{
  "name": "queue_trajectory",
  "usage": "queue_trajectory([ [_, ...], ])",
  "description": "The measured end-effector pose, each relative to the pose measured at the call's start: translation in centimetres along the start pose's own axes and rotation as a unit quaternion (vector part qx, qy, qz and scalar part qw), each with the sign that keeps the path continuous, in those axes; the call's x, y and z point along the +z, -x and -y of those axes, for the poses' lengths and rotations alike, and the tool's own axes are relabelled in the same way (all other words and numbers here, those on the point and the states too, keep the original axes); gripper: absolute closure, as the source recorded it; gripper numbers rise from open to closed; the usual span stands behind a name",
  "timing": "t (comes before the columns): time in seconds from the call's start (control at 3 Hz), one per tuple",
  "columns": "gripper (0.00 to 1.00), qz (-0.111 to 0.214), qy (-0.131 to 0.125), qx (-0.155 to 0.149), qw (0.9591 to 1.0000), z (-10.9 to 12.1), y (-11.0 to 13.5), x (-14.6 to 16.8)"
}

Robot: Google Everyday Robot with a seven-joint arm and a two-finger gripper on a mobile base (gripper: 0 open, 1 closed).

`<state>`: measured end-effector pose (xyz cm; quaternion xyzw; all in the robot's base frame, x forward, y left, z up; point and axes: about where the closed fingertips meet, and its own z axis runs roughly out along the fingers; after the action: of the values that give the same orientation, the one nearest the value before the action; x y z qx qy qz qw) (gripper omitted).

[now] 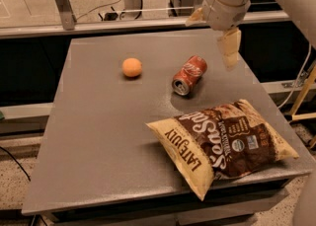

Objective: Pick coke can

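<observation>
The coke can (189, 75) is red with white script and lies on its side near the middle of the grey table (98, 121), its silver end facing the front. My gripper (211, 41) hangs above the table's back right part, up and to the right of the can and not touching it. Its two beige fingers (228, 47) stand apart, open and empty. The white arm reaches in from the upper right corner.
A round orange fruit (132, 67) lies left of the can. A large brown and cream chip bag (222, 141) lies at the front right, just in front of the can. A rail and posts (63, 4) run behind the table.
</observation>
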<state>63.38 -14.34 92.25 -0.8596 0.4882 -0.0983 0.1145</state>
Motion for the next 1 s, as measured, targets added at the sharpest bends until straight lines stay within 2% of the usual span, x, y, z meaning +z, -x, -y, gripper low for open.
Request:
queue_trajectory([
  [0.33,0.00,0.031,0.052,-0.096,0.9936,-1.6,1.1,2.2],
  [0.67,0.00,0.051,0.072,-0.213,0.9731,-2.7,1.6,4.2],
  [1.0,0.00,0.053,0.074,-0.276,0.9567,-3.6,2.7,5.7],
])
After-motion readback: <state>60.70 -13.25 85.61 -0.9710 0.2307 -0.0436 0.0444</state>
